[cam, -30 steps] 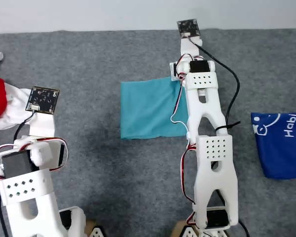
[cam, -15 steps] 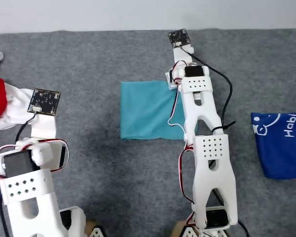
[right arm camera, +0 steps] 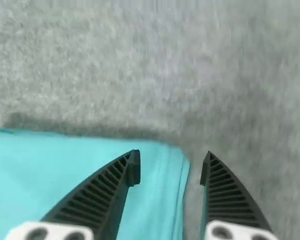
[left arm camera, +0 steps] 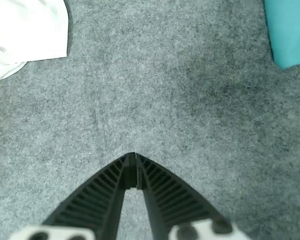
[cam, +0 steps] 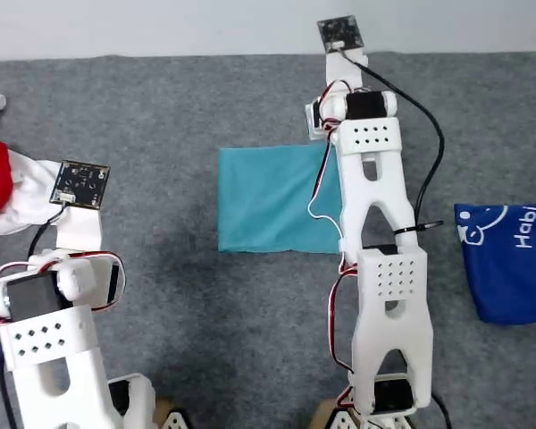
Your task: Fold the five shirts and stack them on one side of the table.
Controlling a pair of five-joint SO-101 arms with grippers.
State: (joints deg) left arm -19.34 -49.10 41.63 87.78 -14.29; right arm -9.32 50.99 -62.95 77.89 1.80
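1. The folded teal shirt (cam: 268, 201) lies flat mid-way across the surface (cam: 161, 107).
2. The right tool (right arm camera: 170, 169), open and empty, hangs over the shirt's far right corner.
3. The left tool (left arm camera: 135, 170), closed and empty, hangs over bare surface.

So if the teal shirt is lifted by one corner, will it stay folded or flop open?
Probably flop: the teal shirt lies flat and thin like soft cloth. It looks light, and pushed, it would likely bunch on the rough grey carpet.
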